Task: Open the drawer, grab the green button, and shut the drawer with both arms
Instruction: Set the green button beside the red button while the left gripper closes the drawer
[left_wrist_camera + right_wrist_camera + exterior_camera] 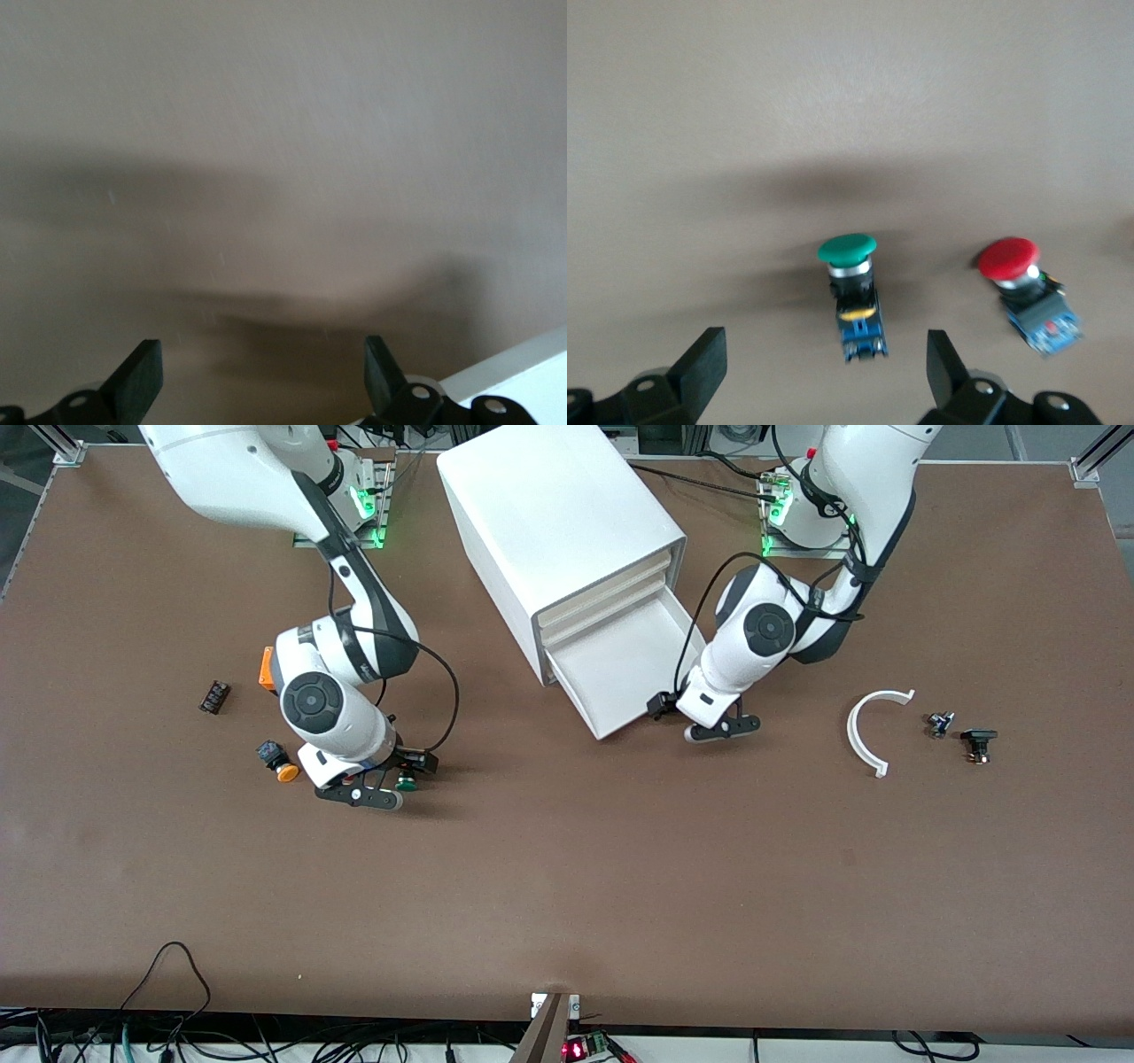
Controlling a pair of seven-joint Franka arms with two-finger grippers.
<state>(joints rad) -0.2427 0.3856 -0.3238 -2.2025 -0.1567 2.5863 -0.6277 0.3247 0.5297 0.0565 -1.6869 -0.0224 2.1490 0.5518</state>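
The cabinet (558,514) stands at the table's back middle. Its lowest drawer (620,669) is pulled out and its tray looks empty. My left gripper (724,730) is open and empty, low over the table beside the drawer's front corner; in the left wrist view (261,354) a white edge of the drawer (523,376) shows. The green button (407,783) lies on the table toward the right arm's end. My right gripper (361,795) is open just over it. In the right wrist view (826,345) the green button (852,283) lies on its side, just ahead of the open fingers.
A red-capped button (1019,274) lies beside the green one. An orange-capped button (279,763) and a small black part (214,696) lie toward the right arm's end. A white curved piece (873,726) and two small black parts (978,742) lie toward the left arm's end.
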